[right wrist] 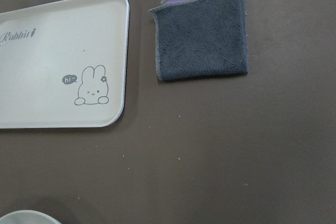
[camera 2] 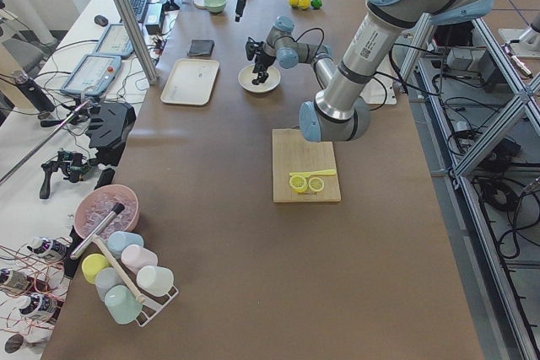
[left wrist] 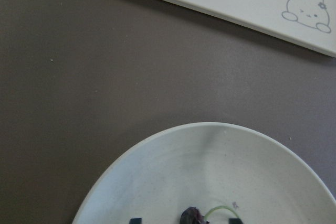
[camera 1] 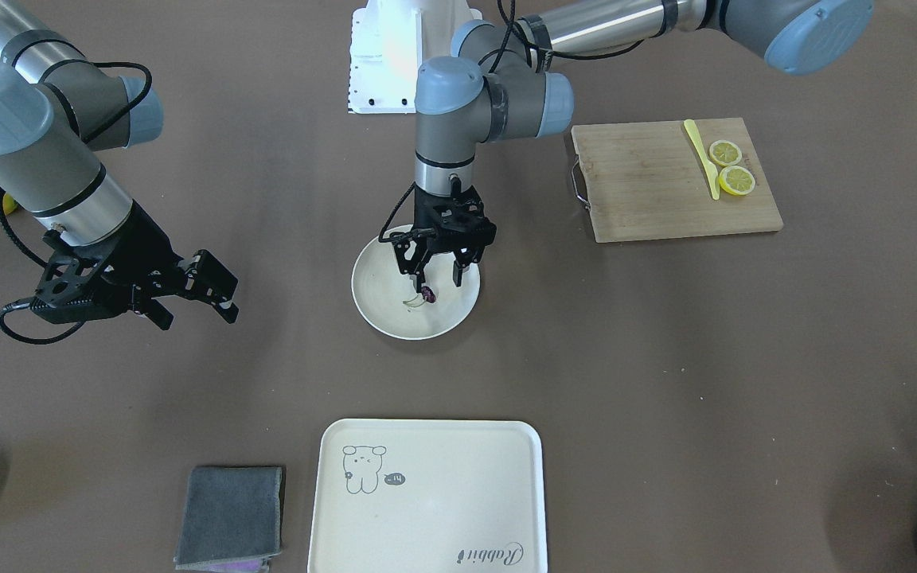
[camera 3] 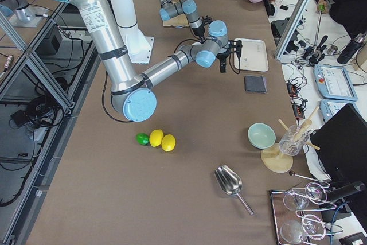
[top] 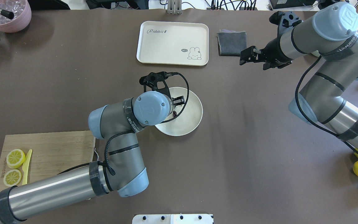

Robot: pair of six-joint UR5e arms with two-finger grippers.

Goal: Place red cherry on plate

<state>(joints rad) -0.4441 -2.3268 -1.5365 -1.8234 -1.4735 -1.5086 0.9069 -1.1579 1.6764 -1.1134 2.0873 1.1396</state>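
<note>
Silver arms (camera 1: pixel 610 28), blue caps (camera 1: pixel 448 83), black fingers (camera 1: pixel 459 273)

Tiny dark maroon cherry (camera 1: pixel 427 294), pale green stem, inside round cream-white plate (camera 1: pixel 385 309).

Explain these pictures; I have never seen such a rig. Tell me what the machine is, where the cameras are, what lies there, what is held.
Two robot arms stand at a brown table, each ending in a two-finger gripper. One camera faces the robot across the table, one looks down from behind it, two sit at the table's ends, one rides on each wrist. On the table: a round plate, a tray with a rabbit drawing, a grey cloth, a cutting board with lemon slices and a yellow knife. The left gripper hangs over the plate, jaws apart; the red cherry lies on the plate between them, ungripped. The right gripper is open and empty.
</note>
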